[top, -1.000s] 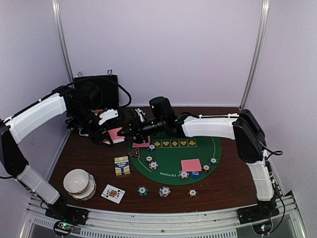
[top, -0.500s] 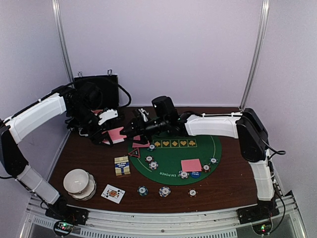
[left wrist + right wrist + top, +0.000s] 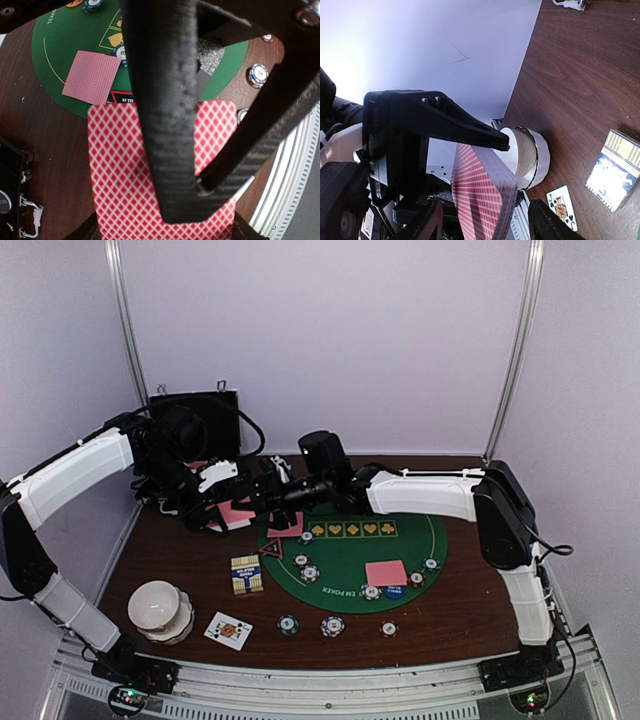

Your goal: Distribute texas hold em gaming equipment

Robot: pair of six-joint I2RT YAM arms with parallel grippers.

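My left gripper (image 3: 222,502) is shut on the pink-backed card deck (image 3: 236,511) and holds it by its side edges above the table's back left. In the left wrist view the deck (image 3: 120,175) fills the lower half. My right gripper (image 3: 260,496) is open and straddles the deck (image 3: 485,200), with one finger (image 3: 165,125) lying over the deck's back. Single pink cards lie on the green mat (image 3: 350,550), one at the right (image 3: 386,572) and one at its left edge (image 3: 285,531). Striped chips (image 3: 332,626) and a triangle marker (image 3: 270,549) lie around the mat.
A black hinged case (image 3: 195,425) stands open at the back left. A card box (image 3: 247,574), a white bowl stack (image 3: 158,606) and a face-up jack (image 3: 228,630) lie at the front left. A blue button (image 3: 394,591) sits on the mat's front edge.
My right gripper drew back a little to the right, then returned left to the deck. My left gripper and the deck have not moved.
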